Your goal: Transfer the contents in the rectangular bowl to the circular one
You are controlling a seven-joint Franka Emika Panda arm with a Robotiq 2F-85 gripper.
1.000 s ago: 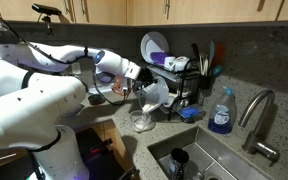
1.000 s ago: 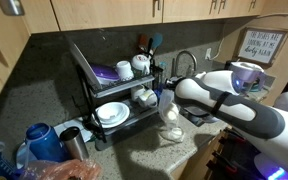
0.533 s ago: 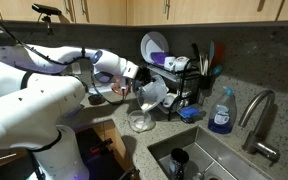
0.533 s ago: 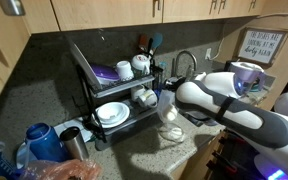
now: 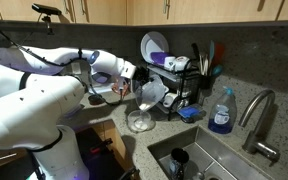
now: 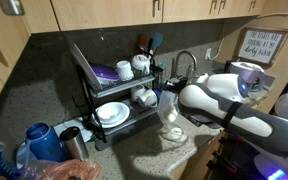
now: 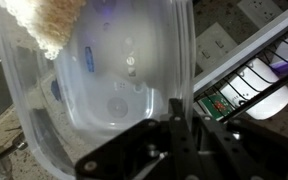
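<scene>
- The white robot arm (image 5: 44,90) reaches in over the counter (image 5: 166,132) towards the dish rack. In an exterior view its bulky forearm (image 6: 234,110) fills the side nearest the counter's front edge.
- The sink (image 5: 224,165) is sunk into the counter, with the faucet (image 5: 256,115) at its back edge.
- The dish rack (image 5: 184,82) stands against the counter's back edge and holds plates and cups. It shows in both exterior views (image 6: 109,95).
- The rectangular bowl (image 5: 152,95) is off the counter, held steeply tilted in the air in front of the rack. In both exterior views it hangs just above the circular bowl (image 6: 168,111). In the wrist view its translucent wall (image 7: 114,90) takes up most of the picture.
- The gripper (image 5: 134,90) has its fingers (image 7: 176,130) clamped tight on the rim of the rectangular bowl.
- The soap bottle (image 5: 221,113), blue, stands on the counter between the rack and the faucet.
- The circular bowl (image 5: 139,122), clear and shallow, sits on the counter near its front edge, in front of the rack and beside the sink's corner. It also shows under the tilted container in an exterior view (image 6: 171,133).
- The contents (image 7: 46,25), a pale grainy clump, rest inside the rectangular bowl at the end farthest from the fingers.
</scene>
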